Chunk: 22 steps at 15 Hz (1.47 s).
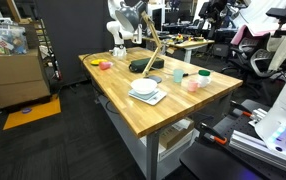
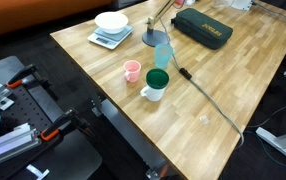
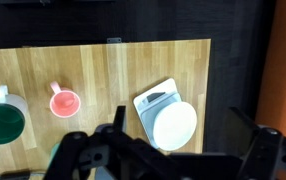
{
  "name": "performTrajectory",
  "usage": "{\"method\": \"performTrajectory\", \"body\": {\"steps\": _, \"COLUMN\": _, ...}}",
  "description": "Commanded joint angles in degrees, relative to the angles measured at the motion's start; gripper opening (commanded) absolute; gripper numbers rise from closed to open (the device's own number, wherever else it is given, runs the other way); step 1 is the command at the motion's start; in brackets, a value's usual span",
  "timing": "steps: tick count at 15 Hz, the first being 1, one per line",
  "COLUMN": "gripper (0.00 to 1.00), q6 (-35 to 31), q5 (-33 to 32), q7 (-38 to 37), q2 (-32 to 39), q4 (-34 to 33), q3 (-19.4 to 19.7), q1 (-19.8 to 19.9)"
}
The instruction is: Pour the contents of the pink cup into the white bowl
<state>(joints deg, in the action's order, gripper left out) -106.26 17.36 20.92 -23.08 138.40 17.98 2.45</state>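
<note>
The pink cup (image 3: 65, 101) stands upright on the desk (image 3: 103, 60), below and off to one side of the hand (image 3: 176, 138), whose fingers are spread wide and empty, with the white bowl (image 3: 175, 120) also well off to one side of it.

Office-lab: swivel chairs (image 1: 263, 55), wooden workbench (image 1: 118, 82), cardboard boxes (image 1: 13, 75)

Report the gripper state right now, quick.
Gripper: open, holding nothing. The pink cup stands clear of it.
</note>
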Motion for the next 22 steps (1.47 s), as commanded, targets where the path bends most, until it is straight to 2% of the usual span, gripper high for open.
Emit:
{"method": "performTrajectory", "body": {"steps": 1, "gripper": 1.0, "q6": 0.4, "q5": 3.4, "q7": 2.6, "q2": 2.3, "q4": -0.8, "q3": -0.7, "q1": 0.6}}
{"method": "performTrajectory", "body": {"steps": 3, "gripper": 1.0, "q6": -0.2, "q5": 5.1, "q7": 2.7, "q2": 3.7, "q4": -0.9, "q3": -0.8, "q1": 0.8}}
{"method": "performTrajectory", "body": {"steps": 4, "gripper": 1.0, "q6": 0.2, "q5": 3.5, "q7": 1.6, "q2": 2.3, "q4": -0.1, "q3": -1.6, "q1": 1.4}}
{"method": "performTrajectory", "body": {"steps": 12, "gripper": 1.0, "q6": 0.1, "q5": 4.2, "q7": 1.8, "q2": 3.3, "q4": -0.5, "q3": -1.7, "q1": 1.5}}
{"method": "performTrajectory", "body": {"steps": 15, "gripper": 1.0, "q6": -1.4, "q5": 8.8, "q7": 2.6, "q2": 4.7, "q4": 0.3, "q3": -0.2, "q1": 1.7}}
{"method": "performTrajectory", "body": {"steps": 19, "gripper": 1.0, "q6": -5.1, "q5": 17.4, "q7": 2.1, "q2": 7.7, "q4": 2.0, "q3": 1.6, "q1": 3.9}}
{"method": "performTrajectory", "body": {"steps": 22, "gripper": 1.0, "q6": -9.7, "q5": 19.7, "q7": 1.5, "q2": 9.5, "q4": 3.5, "q3": 1.6, "q1": 6.3}}
